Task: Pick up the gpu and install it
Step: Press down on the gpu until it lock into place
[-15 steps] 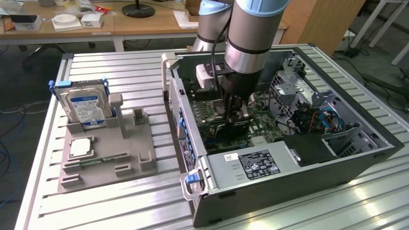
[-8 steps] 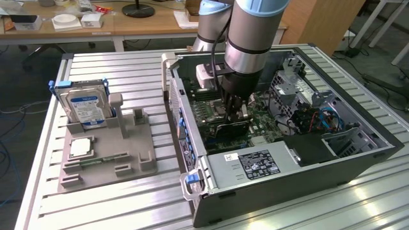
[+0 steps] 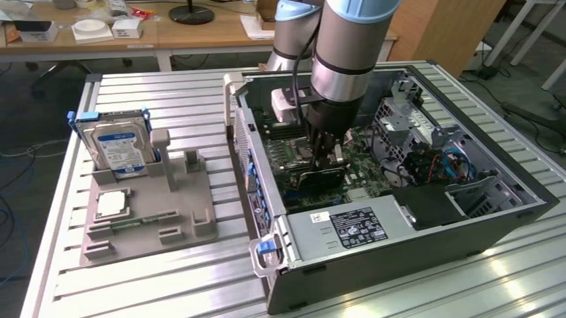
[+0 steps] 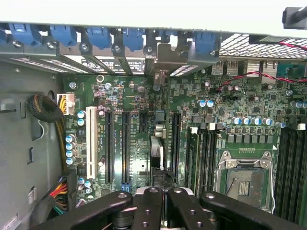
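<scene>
Holding the gpu (image 3: 320, 177) edge-on, the gripper (image 3: 324, 159) hangs inside the open computer case (image 3: 495, 218), fingers pinched narrow on the card at frame centre.
Any tilt could miss the motherboard (image 4: 139, 139) slot and bind there.

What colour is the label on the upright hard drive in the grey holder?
Blue and white, on the hard drive; the exterior view shows it best.

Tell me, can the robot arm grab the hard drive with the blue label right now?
Probably not yet. Its end effector is down inside the computer case, shut on the gpu, and the case wall stands between it and the hard drive.
</scene>
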`<state>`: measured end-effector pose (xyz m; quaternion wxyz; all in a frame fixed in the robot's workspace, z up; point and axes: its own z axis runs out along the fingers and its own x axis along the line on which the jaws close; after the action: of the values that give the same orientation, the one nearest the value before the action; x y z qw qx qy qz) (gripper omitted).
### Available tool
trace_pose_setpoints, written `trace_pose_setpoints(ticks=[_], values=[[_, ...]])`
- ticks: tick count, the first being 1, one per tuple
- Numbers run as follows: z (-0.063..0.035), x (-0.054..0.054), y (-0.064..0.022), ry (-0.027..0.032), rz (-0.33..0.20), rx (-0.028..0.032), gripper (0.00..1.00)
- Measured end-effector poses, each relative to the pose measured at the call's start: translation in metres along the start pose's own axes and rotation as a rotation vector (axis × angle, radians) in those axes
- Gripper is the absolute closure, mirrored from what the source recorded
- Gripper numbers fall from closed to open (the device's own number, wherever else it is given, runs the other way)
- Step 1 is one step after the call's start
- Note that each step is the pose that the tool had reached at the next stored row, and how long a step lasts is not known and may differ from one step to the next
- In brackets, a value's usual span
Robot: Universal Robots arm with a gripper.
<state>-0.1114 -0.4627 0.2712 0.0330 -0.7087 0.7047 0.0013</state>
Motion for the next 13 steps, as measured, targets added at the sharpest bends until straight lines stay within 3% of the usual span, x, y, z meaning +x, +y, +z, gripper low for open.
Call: trace_pose_setpoints(ticks=[7, 8, 9, 13], values=[[0.0000, 0.0000, -0.0002, -0.0001, 0.000, -0.0002, 0.90], [0.0000, 0.0000, -0.0002, -0.0003, 0.000, -0.0052, 0.90], [-0.0001, 0.0000, -0.0002, -0.0003, 0.001, -0.0187, 0.90], [-0.0003, 0.0000, -0.0002, 0.0009, 0.004, -0.0905, 0.90]])
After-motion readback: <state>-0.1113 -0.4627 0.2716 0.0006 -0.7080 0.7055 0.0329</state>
